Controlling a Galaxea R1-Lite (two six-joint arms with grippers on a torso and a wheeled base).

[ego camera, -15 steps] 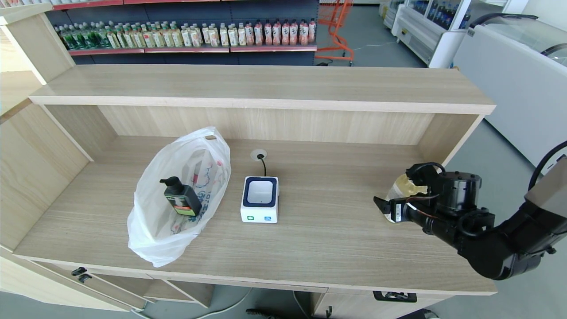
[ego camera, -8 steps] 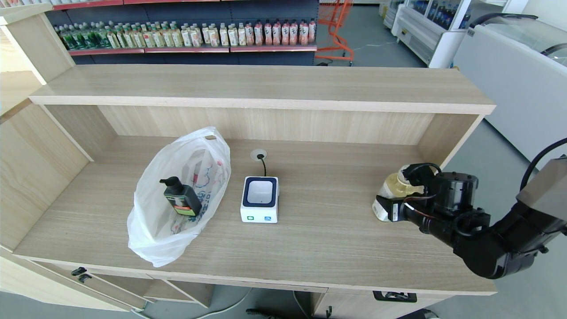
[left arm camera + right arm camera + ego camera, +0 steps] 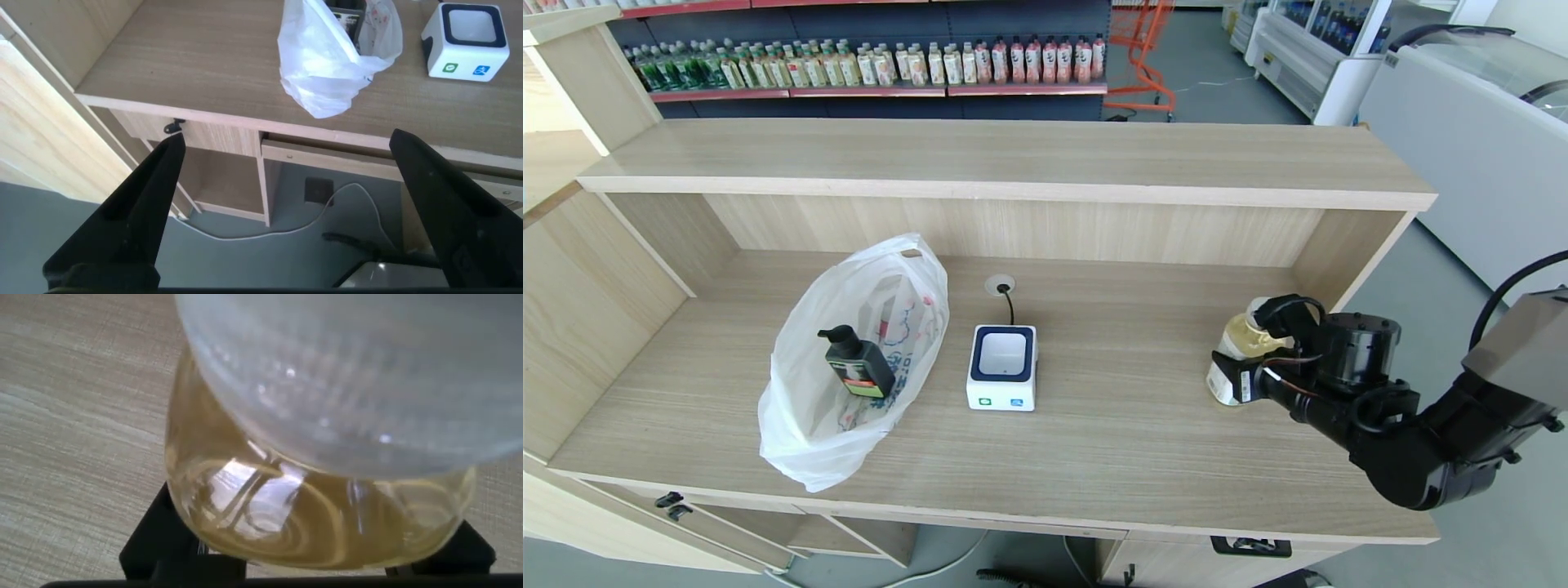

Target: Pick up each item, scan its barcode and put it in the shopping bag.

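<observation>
— Where was the surface (image 3: 1143, 441)?
— Under the right hand (image 3: 1248, 345). The bag (image 3: 800, 433) lay well off to that hand's left, with the scanner (image 3: 1002, 367) between them.
— And the bottle (image 3: 1223, 387)?
— Grasped in that hand. The left hand (image 3: 288, 143) hung released, fingers spread, off the surface's front edge by the bag.

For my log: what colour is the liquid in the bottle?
Pale yellow. The bottle shows best in the right wrist view.
</observation>
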